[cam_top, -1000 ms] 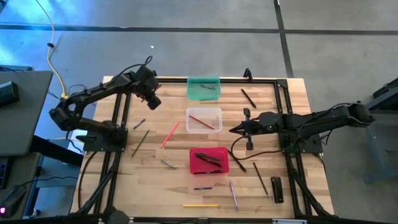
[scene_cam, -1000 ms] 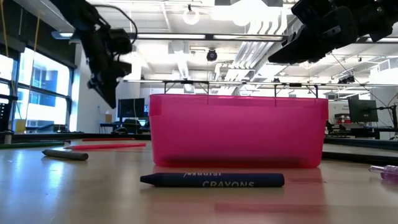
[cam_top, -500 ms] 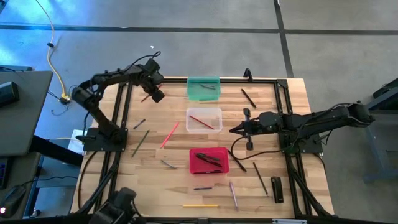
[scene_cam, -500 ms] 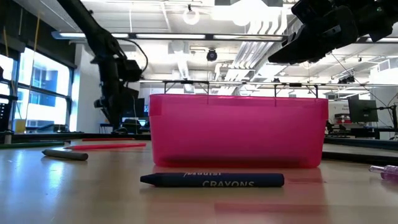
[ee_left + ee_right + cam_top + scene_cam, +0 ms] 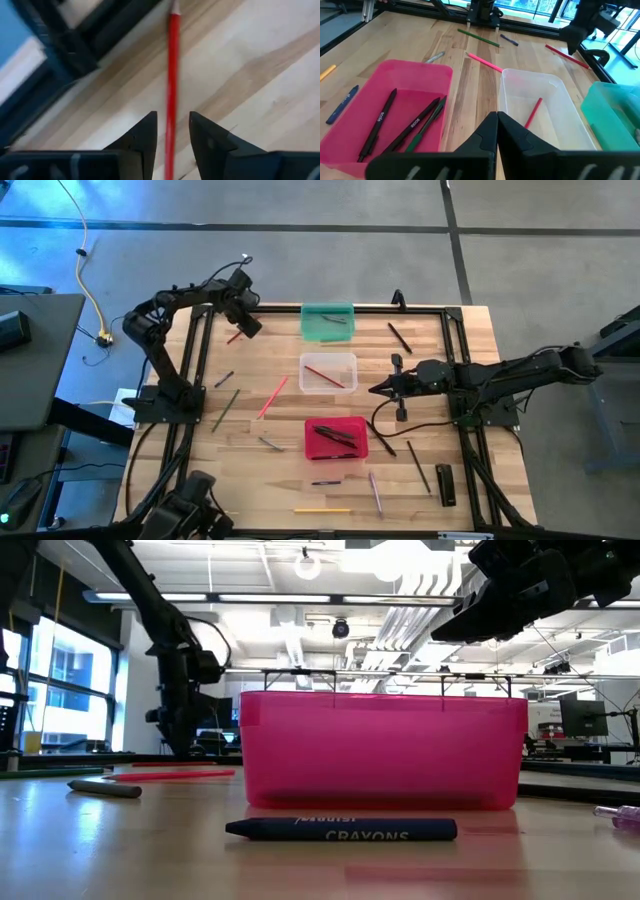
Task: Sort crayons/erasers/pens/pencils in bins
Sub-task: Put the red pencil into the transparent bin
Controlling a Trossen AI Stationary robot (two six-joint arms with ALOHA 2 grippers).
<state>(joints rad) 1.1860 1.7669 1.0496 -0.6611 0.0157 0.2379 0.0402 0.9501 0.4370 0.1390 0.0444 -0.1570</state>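
Right wrist view: red bin (image 5: 380,95) holds pens (image 5: 377,122); clear bin (image 5: 540,117), a red pencil (image 5: 533,112).

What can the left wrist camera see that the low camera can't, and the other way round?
Only the left wrist view shows that a red pencil lying on the wooden table is lined up between the open fingers of the left gripper. Only the low view shows the pink bin, a blue crayon lying in front of it, and a grey crayon off to the side. Both show the wooden table and the left arm.
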